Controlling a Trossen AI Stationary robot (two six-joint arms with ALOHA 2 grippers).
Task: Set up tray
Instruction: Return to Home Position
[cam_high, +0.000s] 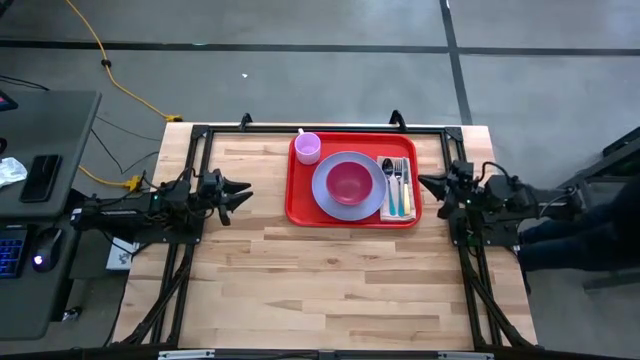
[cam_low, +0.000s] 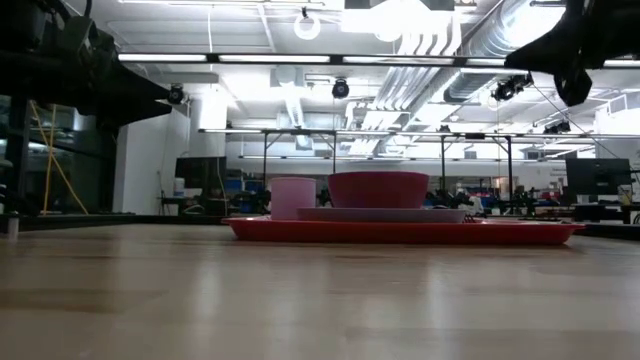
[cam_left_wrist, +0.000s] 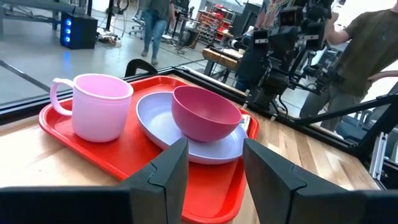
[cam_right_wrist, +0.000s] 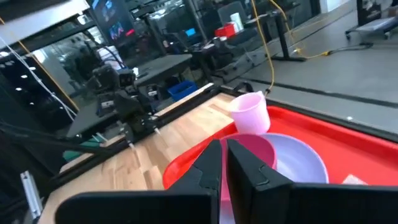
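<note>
Tray (cam_high: 300, 208): red, lay flat on the wooden table (cam_high: 300, 290), between my two claws.
On tray: lavender plate (cam_high: 322, 186) carrying a pink bowl (cam_high: 348, 183); pink cup (cam_high: 308, 147) at a corner on my left arm's side; napkin (cam_high: 397, 212) with cutlery (cam_high: 397, 185) on the plate's right.
Left claw (cam_high: 245, 192): hung left of the tray, clear of it; fingers apart, empty.
Right claw (cam_high: 422, 183): hung just right of the tray; fingers pressed nearly together, holding nothing.

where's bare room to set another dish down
Roomiest: the bare table beyond the tray's long edge away from the mug. A narrower strip lies between the left gripper and the tray. Crowded: the tray, filled by mug, plate, bowl and cutlery; the right gripper sits close beside it.
</note>
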